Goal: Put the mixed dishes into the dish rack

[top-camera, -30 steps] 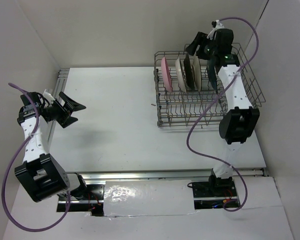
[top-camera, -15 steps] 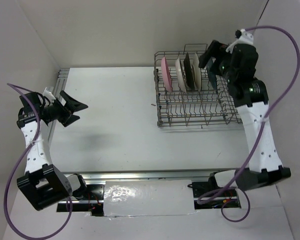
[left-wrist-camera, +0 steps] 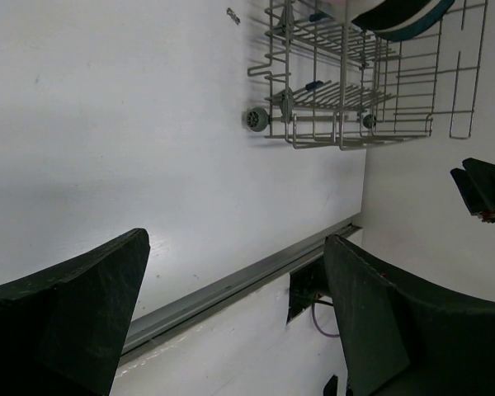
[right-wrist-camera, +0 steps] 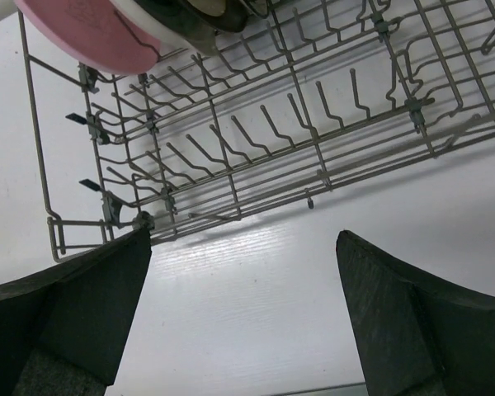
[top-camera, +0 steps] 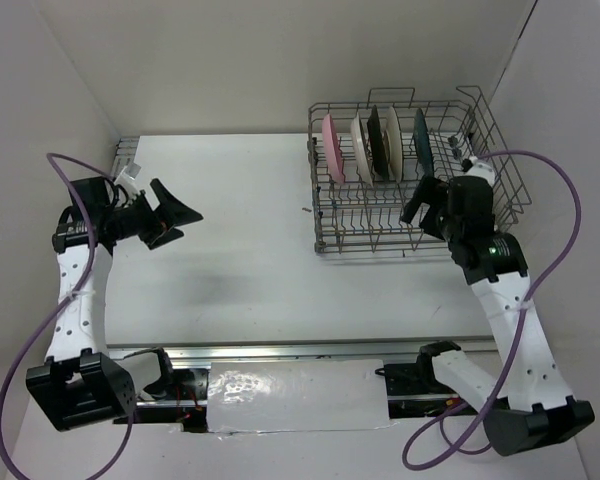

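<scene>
The grey wire dish rack stands at the back right. Upright in its tines stand a pink plate, a cream plate, a dark plate, a second cream plate and a dark teal plate. My right gripper is open and empty, high above the rack's front right part; its wrist view shows the rack and the pink plate above my open gripper. My left gripper is open and empty over the table's left side. Its wrist view shows the rack and teal plate far off.
White walls close in on three sides. A metal rail runs along the table's near edge and another at the back left. A tiny speck lies left of the rack. Purple cables hang from both arms.
My right arm swung from above the rack's back right to above its front right part, empty. My left gripper shifted right and slightly up.
</scene>
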Motion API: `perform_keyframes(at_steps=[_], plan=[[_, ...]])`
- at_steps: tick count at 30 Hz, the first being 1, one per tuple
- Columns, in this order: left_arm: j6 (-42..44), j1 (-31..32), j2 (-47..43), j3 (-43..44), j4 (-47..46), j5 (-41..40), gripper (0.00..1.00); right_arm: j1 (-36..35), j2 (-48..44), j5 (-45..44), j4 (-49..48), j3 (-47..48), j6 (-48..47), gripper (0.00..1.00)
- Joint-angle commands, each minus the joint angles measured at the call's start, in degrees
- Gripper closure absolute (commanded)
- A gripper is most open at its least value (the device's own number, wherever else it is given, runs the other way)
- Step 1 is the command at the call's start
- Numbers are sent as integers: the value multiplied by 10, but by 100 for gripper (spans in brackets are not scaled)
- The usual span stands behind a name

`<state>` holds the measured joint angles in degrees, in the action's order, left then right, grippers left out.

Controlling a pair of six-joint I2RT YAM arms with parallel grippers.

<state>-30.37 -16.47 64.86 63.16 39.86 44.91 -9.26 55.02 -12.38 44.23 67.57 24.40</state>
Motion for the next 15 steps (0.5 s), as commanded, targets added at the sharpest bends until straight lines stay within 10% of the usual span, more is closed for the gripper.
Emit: perform_keyframes(at_steps=[1, 15], plan=[[-4, 28, -10, 35, -1, -10, 1, -3, -44, -16, -14, -23, 24, 0], [7, 158, 13, 67, -4, -82, 1, -3, -123, -46, -6, -71, 28, 0]])
